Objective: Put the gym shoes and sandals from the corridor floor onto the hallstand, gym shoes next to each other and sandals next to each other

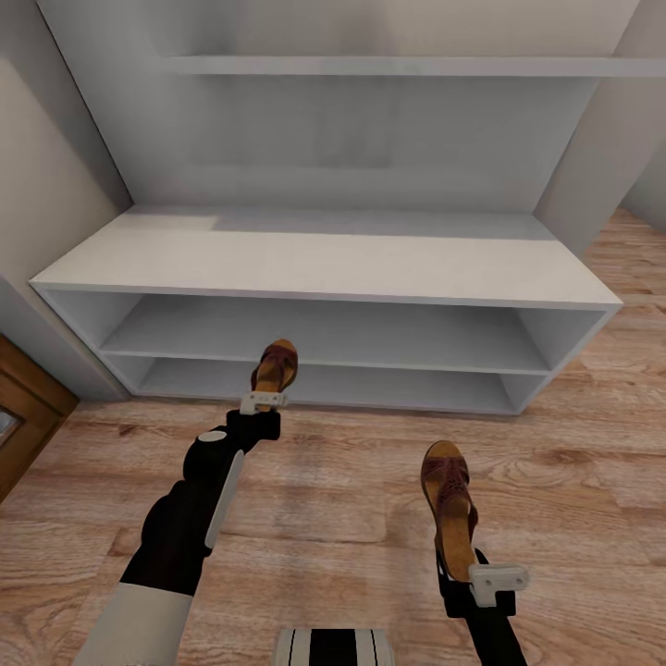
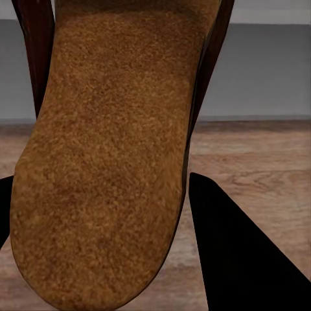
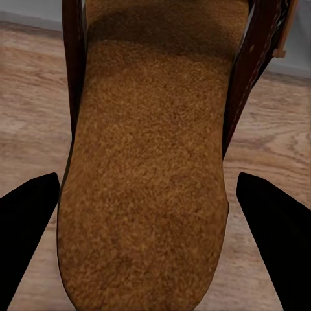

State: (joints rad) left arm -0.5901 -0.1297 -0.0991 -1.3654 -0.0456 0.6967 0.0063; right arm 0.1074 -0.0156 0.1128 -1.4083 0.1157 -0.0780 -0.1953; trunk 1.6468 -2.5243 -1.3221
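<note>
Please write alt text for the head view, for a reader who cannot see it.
Each of the robot's two grippers holds one brown sandal above the wood floor: the left sandal is close to the low shelves of the white hallstand, the right sandal farther back. The hallstand's top is bare.

Two brown sandals with tan footbeds, one (image 1: 275, 365) held before the white hallstand (image 1: 324, 264), the other (image 1: 449, 504) over the wood floor (image 1: 351, 481).
</note>
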